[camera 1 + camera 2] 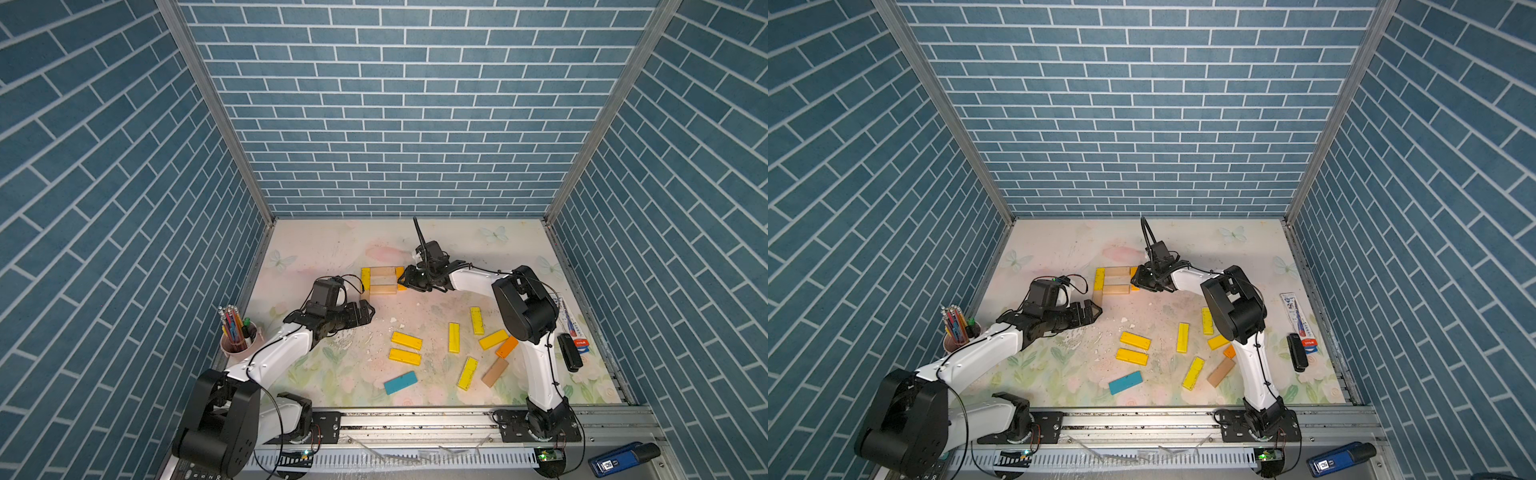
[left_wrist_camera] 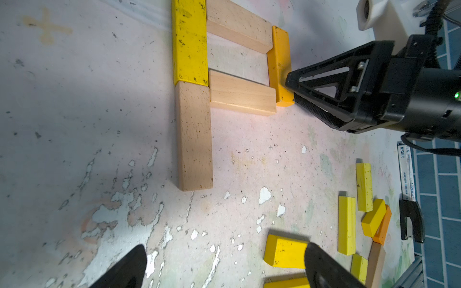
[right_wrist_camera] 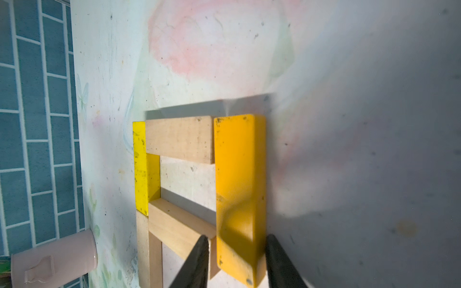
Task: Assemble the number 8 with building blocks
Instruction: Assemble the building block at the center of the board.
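Right plank abuts two cross planks; loose planks lie in front

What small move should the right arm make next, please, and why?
Probably open the right gripper and back away: the orange wooden plank it grips already rests on the table against the ends of both tan wooden crossbars.

This is a lab booth (brick-print walls, aluminium rail).

Long packet at table's right edge: "M&G" printed at one end (finer print along it illegible). Blue device: coded label, unreadable.
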`<action>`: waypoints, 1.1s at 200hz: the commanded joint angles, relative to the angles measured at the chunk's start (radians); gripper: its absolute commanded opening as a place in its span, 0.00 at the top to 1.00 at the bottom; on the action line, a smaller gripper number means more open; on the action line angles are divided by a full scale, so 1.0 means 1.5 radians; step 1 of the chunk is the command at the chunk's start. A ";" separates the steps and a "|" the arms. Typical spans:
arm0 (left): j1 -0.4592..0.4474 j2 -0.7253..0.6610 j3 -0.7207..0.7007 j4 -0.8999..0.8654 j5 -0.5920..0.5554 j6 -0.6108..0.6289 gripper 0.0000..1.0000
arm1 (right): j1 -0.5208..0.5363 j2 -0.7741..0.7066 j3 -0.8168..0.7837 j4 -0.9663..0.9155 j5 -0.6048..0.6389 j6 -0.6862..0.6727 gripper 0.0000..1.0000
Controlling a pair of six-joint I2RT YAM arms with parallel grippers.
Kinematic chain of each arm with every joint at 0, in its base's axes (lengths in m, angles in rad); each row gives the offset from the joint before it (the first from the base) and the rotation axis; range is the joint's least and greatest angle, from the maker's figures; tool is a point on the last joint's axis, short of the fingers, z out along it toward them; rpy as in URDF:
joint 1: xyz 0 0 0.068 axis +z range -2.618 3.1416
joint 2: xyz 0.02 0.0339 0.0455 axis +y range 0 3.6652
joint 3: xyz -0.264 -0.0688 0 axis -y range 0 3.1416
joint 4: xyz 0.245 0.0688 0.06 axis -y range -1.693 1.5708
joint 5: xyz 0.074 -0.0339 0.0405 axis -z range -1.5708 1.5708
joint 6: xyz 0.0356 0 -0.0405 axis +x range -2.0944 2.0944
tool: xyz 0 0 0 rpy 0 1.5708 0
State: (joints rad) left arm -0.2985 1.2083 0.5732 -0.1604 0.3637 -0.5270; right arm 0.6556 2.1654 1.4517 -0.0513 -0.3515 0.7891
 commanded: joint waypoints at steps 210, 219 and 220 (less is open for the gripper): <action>0.004 0.000 -0.014 -0.003 0.003 0.004 0.00 | 0.002 0.067 0.077 -0.027 0.015 0.017 0.60; 0.004 0.001 -0.013 -0.003 0.004 0.004 0.00 | 0.002 0.067 0.076 -0.027 0.014 0.017 0.60; 0.004 0.001 -0.013 -0.003 0.004 0.004 0.00 | 0.002 0.067 0.076 -0.027 0.014 0.017 0.60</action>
State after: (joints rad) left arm -0.2985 1.2083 0.5655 -0.1600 0.3637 -0.5270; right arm 0.6559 2.2295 1.5505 -0.0734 -0.3256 0.7895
